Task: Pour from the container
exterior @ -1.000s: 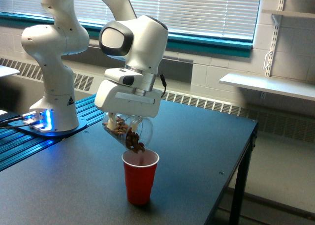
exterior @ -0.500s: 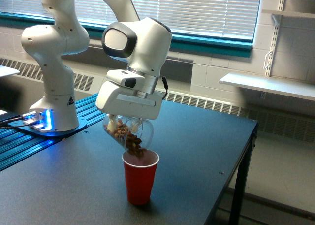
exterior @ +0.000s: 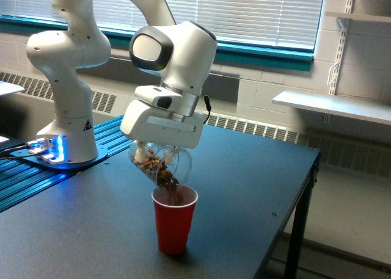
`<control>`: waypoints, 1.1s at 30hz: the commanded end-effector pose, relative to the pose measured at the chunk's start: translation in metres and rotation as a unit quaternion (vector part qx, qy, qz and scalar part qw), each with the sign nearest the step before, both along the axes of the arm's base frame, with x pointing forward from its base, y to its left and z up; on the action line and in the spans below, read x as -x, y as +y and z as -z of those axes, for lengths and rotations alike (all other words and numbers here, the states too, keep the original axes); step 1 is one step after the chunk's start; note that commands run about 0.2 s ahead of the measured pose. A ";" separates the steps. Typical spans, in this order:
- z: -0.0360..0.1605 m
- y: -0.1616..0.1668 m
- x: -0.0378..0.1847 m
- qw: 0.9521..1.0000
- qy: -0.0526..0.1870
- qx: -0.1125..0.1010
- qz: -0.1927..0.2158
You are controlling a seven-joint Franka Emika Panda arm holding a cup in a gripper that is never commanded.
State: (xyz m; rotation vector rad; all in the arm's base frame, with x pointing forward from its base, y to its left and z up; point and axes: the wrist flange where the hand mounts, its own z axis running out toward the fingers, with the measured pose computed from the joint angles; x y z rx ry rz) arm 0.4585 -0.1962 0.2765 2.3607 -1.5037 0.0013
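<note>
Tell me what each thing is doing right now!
Clear see-through plastic cup: tilted mouth-down over the red cup, held by the gripper, brown pieces spilling out.
Red plastic party cup: upright on the dark table, open, catching brown pieces.
Gripper: shut on the clear cup.
Window blinds: lowered.

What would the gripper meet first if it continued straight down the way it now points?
Probably the dark table, just beside the red cup. The gripper points downward holding the tilted clear cup; depth is unclear.
</note>
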 end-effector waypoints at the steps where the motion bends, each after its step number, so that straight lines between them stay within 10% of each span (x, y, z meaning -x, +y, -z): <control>1: -0.001 0.004 -0.007 1.000 0.007 -0.002 -0.006; 33: 0.001 0.003 -0.021 0.999 0.044 -0.002 -0.002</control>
